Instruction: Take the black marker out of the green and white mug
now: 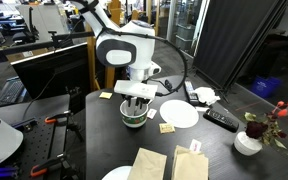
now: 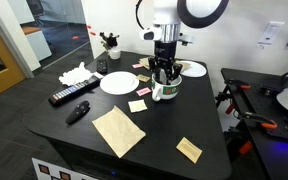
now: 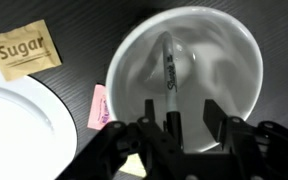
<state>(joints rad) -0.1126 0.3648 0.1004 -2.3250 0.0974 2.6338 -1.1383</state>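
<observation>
The green and white mug (image 3: pixel 246 62) fills the wrist view from above; it also stands near the table's middle in both exterior views (image 1: pixel 134 120) (image 2: pixel 166 94). The black marker (image 3: pixel 169 68) leans inside it, its printed barrel running from the mug's far side towards the camera, its near end dark. My gripper (image 3: pixel 181 118) is open, pointing straight down at the mug's rim, and the marker's near end sits between the fingers, closer to one finger. In both exterior views the gripper (image 1: pixel 134 104) (image 2: pixel 164 78) hangs directly over the mug.
A white plate (image 1: pixel 180 114) (image 2: pixel 118 82) (image 3: pixel 14 120) lies beside the mug. A brown sugar packet (image 3: pixel 19 50) and a pink packet (image 3: pixel 98 105) lie near it. Black remotes (image 2: pixel 72 94) (image 1: pixel 221 119), a flower vase (image 1: pixel 249 140) and brown napkins (image 2: pixel 118 131) are spread over the table.
</observation>
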